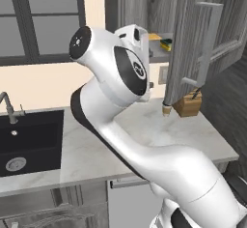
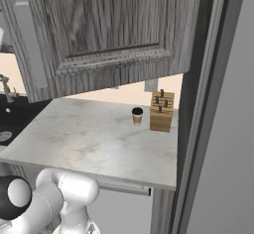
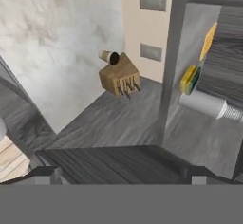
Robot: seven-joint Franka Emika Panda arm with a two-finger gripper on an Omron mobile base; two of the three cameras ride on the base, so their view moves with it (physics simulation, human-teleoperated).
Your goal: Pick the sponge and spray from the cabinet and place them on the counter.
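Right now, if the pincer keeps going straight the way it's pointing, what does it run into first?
Probably the edge of the open cabinet door, dead ahead of the open pincer; depth is unclear. The spray and sponge lie to one side.

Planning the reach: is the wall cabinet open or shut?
Open: the cabinet door is swung out, baring the shelf with the sponge.

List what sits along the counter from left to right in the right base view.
Faucet at the sink → bare stretch of the counter → paper coffee cup → wooden knife block.
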